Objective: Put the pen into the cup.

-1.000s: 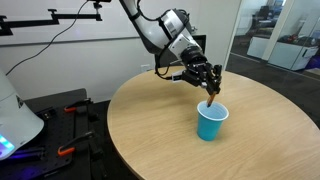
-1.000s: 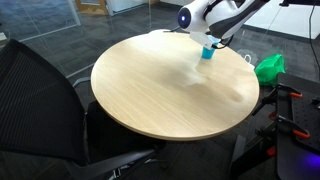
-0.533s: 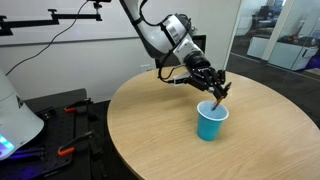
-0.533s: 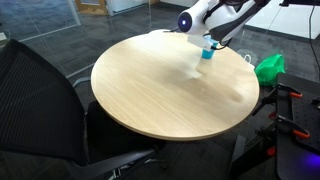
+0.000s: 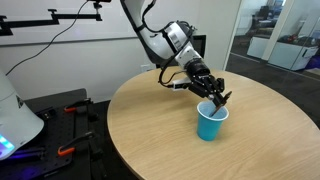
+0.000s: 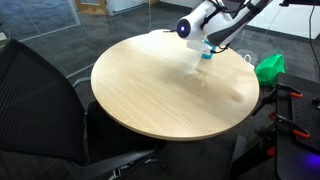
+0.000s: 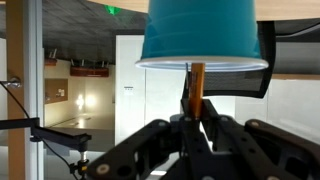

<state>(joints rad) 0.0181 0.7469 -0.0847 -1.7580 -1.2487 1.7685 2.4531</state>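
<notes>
Gripper (image 7: 197, 120) pinching pen (image 7: 197, 88), centre of wrist view; pen tip seems at mouth of cup (image 7: 197, 35), top centre; you hold pen slanted, centred inside rim; lower deeper before spreading fingers; avoid nudging cup wall.

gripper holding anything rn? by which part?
Yes. In the wrist view the gripper pinches the pen by one end. The free end reaches the cup mouth.
</notes>
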